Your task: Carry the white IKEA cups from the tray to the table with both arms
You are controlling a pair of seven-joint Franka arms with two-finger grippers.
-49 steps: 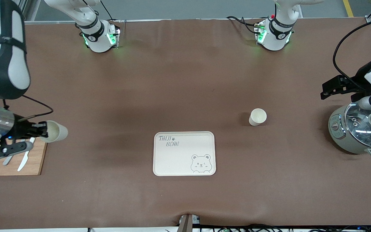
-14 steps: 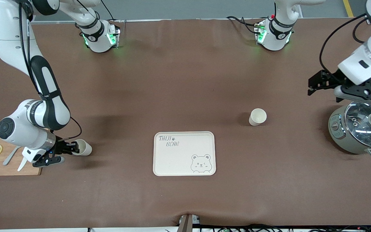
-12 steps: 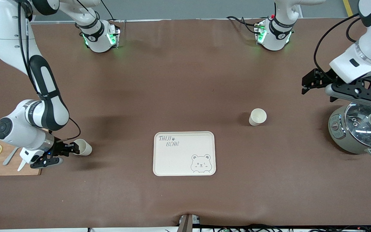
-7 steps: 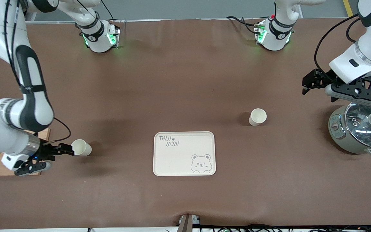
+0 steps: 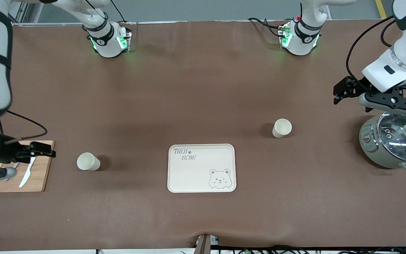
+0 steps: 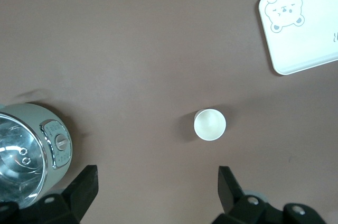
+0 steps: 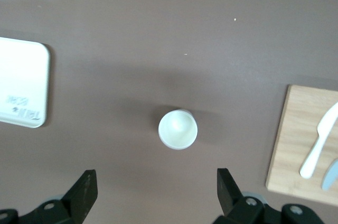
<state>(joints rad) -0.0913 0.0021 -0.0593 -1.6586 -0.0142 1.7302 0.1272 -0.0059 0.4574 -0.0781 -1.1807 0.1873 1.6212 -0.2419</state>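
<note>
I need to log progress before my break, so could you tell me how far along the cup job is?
Done: the tray is bare, and both cups stand upright on the table, one toward the right arm's end, the other toward the left arm's end. In hand: nothing; the right gripper is open over the cutting board, the left gripper open near the cooker. Left: apparently nothing to move.

Matt brown cloth table [image 5: 203,88], smooth matt cups [image 5: 88,161], wooden board [image 5: 37,178], glossy glass-and-metal pot lid [image 5: 402,132]

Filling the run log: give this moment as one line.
cups: both on table | tray: empty | left gripper: open | right gripper: open, over cutting board
</note>
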